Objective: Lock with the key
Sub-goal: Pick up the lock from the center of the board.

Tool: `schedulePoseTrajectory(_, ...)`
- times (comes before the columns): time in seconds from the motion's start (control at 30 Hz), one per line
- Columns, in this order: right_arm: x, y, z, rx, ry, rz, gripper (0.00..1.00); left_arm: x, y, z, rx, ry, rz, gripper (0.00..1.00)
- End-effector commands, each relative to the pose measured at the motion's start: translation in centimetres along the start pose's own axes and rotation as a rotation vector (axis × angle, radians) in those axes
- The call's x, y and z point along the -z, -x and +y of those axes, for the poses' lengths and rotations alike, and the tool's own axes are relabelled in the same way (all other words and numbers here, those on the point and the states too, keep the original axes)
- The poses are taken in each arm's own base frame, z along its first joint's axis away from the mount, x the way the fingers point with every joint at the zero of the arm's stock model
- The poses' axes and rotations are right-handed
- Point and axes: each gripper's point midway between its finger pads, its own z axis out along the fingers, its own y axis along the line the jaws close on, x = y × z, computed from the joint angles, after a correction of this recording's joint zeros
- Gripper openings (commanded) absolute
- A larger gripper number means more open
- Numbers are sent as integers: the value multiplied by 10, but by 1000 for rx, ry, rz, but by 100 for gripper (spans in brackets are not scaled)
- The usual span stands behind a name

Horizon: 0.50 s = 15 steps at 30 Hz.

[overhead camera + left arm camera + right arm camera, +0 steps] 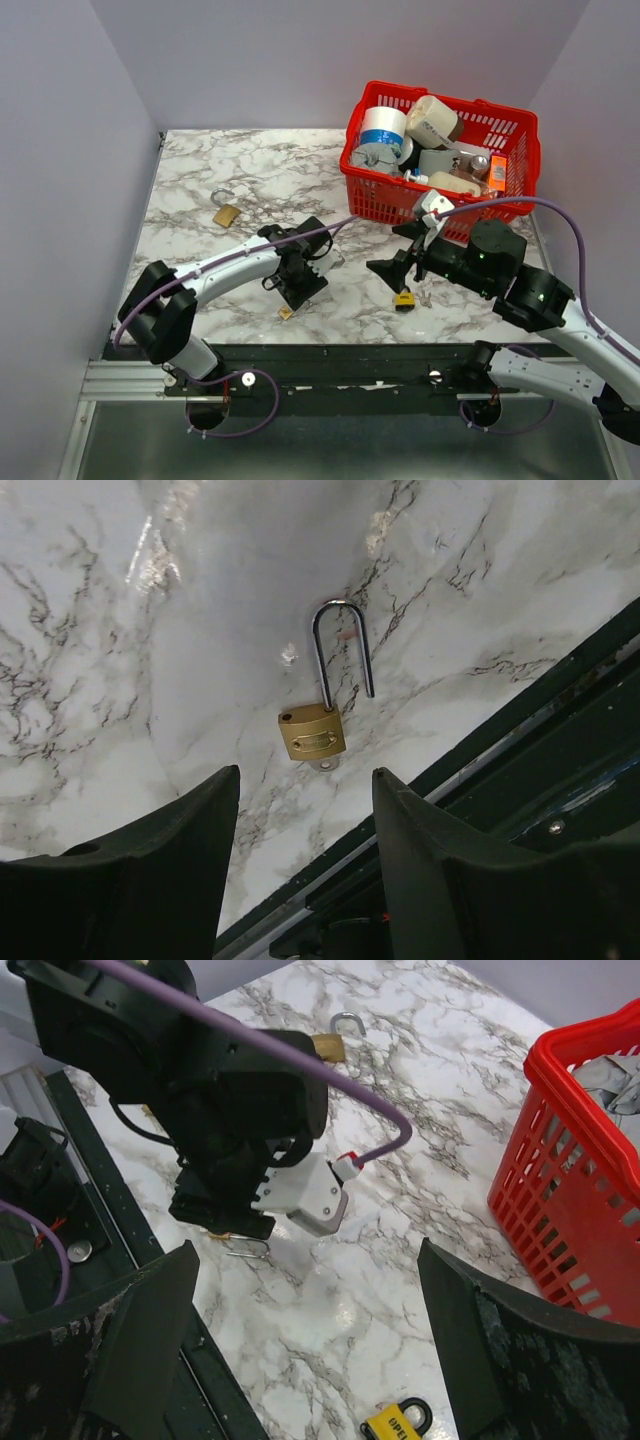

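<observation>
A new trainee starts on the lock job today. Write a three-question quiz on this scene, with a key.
1. True or false: the shackle of the brass padlock is shut.
2. What colour is the basket? A. blue B. red C. green
3. Which hand is nearer the small yellow padlock?

Key
1. False: one leg of the shackle stands free of the body.
2. B
3. The right hand, which is open and holds nothing.
</observation>
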Motion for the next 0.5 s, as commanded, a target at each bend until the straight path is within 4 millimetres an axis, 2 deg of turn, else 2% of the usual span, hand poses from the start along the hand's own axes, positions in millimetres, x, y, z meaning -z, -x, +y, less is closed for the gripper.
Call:
schedulePoseTrajectory(0.0, 7, 8, -6, -14, -33, -25, 100, -11, -17, -2, -100, -5, 102, 61)
schedulePoseTrajectory(0.13, 6, 7, -10, -13, -56, -23, 100, -19, -28, -10, -157, -30, 175, 61)
schedulePoseTrajectory(0.27, 6, 9, -10, -10, -56, -26, 100, -29, -35, -13, -178, -27, 239, 70)
schedulePoseTrajectory(0.47, 8, 12, -10, -13, -57, -36, 100, -39, -41, -8, -167, -5, 290, 69)
